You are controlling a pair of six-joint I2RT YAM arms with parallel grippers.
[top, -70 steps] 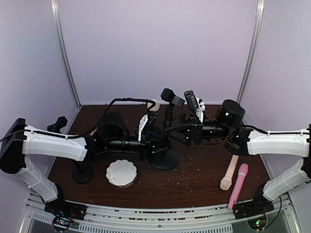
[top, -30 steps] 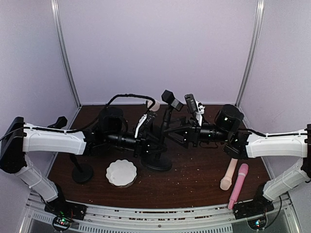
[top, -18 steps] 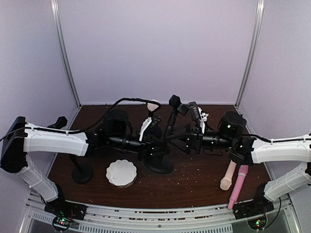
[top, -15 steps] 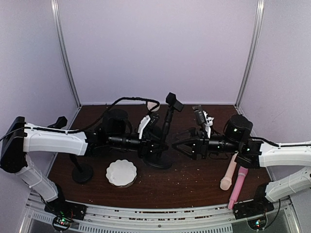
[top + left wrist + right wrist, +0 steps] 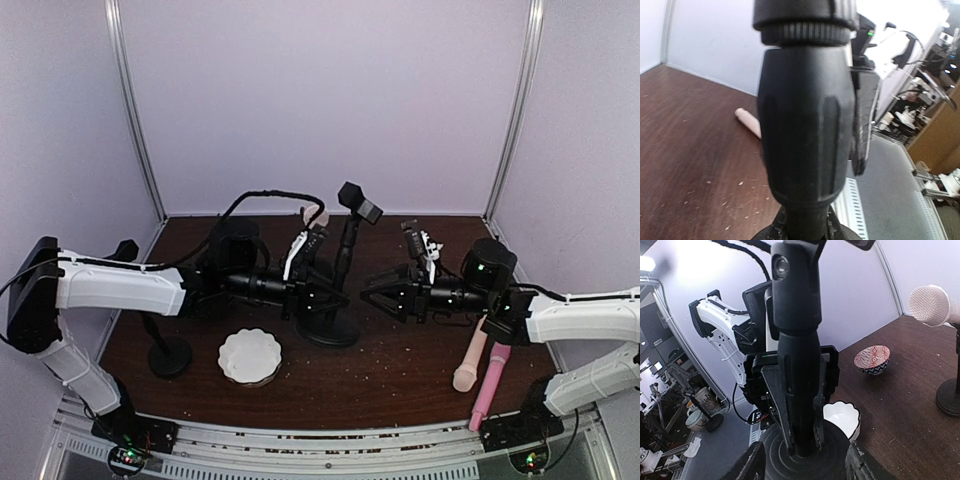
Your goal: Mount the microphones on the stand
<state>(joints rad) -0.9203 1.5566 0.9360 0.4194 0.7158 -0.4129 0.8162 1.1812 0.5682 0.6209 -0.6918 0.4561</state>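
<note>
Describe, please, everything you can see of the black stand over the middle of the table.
The stand is matt black, plastic or metal by its look: a round ringed base held up above the brown table, a near-upright pole with a thick ribbed collar, and an angled clip on top, seemingly empty. The left gripper is shut on the pole just above the base.

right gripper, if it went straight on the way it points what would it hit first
The black stand: its pole stands dead ahead between the open fingers of the right gripper in the wrist view, just above the round base. Depth is unclear, but nothing shows in between.
</note>
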